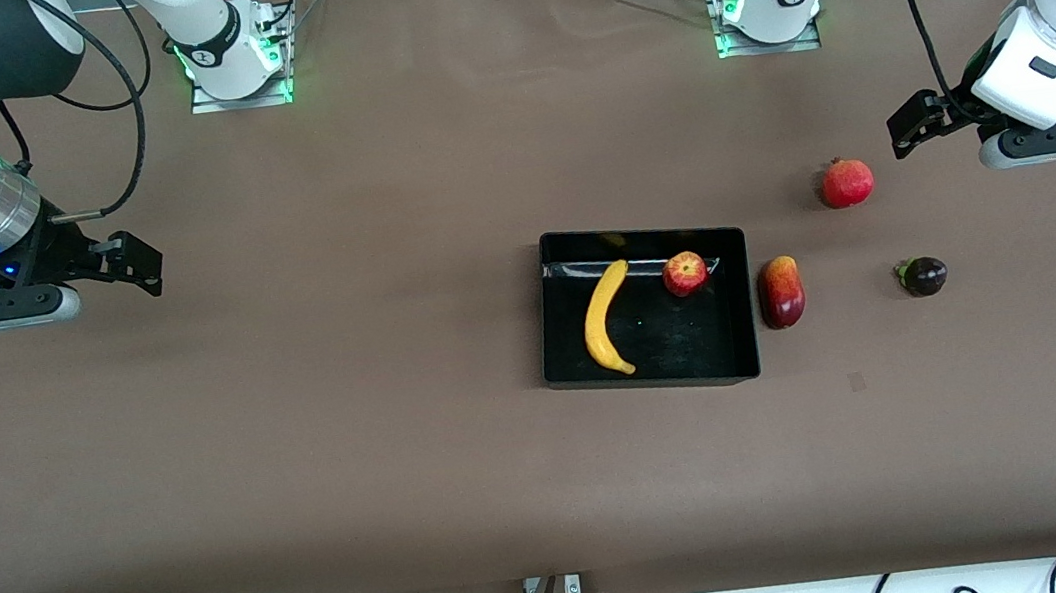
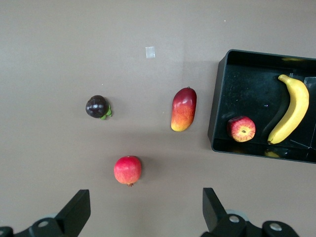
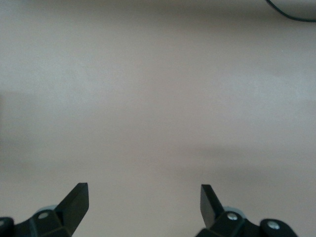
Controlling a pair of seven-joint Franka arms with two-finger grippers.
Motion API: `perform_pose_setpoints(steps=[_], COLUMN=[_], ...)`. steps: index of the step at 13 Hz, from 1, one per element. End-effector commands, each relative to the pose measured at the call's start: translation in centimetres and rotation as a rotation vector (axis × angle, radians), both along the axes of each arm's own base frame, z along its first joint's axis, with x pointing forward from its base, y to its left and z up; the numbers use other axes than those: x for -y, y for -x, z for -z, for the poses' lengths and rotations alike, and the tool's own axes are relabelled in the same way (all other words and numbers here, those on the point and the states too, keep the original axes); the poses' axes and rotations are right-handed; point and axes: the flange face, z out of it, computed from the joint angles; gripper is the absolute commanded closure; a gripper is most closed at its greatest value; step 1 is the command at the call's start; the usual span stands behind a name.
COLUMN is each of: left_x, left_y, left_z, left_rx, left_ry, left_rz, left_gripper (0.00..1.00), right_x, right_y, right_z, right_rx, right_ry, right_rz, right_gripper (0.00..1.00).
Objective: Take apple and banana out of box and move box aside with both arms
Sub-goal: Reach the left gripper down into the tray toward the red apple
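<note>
A: So, where does everything sit?

B: The box [image 1: 548, 334] lies mid-table, with the banana [image 1: 606, 319] and the apple [image 1: 684, 273] inside it; the apple rests close to the wall farthest from the front camera. A mango [image 1: 780, 292] lies just beside the box toward the left arm's end, with a pomegranate [image 1: 847, 183] and a dark mangosteen [image 1: 925, 276] further that way.

A: And the grippers?

B: Both are empty with fingers spread wide. The left gripper [image 2: 145, 215] hovers over the table near the pomegranate; the right gripper [image 3: 144, 210] hangs over bare table at its own end, well apart from the box.

A: Best first move?

B: I'd judge the left arm should take the apple, coming straight down so its fingers clear the wall and don't roll the fruit. The banana wants a pinch across its middle.
</note>
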Motion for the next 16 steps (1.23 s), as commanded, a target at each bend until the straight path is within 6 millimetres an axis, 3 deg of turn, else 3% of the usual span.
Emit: perform_pose_setpoints(steps=[1, 5, 6, 10, 11, 14, 16], left_x=[1.5, 6.5, 8.5, 17.7, 19.0, 20.2, 20.9], left_y=[-0.3, -0.3, -0.4, -3.0, -3.8, -5.1, -3.9], left_z=[0.5, 0.7, 2.2, 12.9, 16.0, 23.3, 27.6], left_rx=[-0.064, -0.129, -0.151, -0.161, -0.157, -0.121, -0.1], left_ry=[0.025, 0.025, 0.017, -0.004, -0.009, -0.009, 0.002], left_rz=[-0.012, 0.081, 0.105, 0.062, 0.08, 0.097, 0.115], left_gripper=[0.0, 0.0, 0.0, 0.0, 0.0, 0.0, 0.0], right_x=[0.1, 0.1, 0.1, 0.1, 0.1, 0.1, 0.1], right_y=[-0.1, -0.1, -0.1, -0.1, -0.1, -0.1, -0.1], right_z=[-0.5, -0.5, -0.5, -0.5, -0.5, -0.5, -0.5], right_rx=[0.005, 0.005, 0.006, 0.006, 0.006, 0.006, 0.006], right_ry=[0.008, 0.008, 0.008, 0.008, 0.008, 0.006, 0.006], right_rz=[0.011, 0.011, 0.01, 0.01, 0.01, 0.011, 0.011], right_gripper=[0.0, 0.0, 0.0, 0.0, 0.0, 0.0, 0.0])
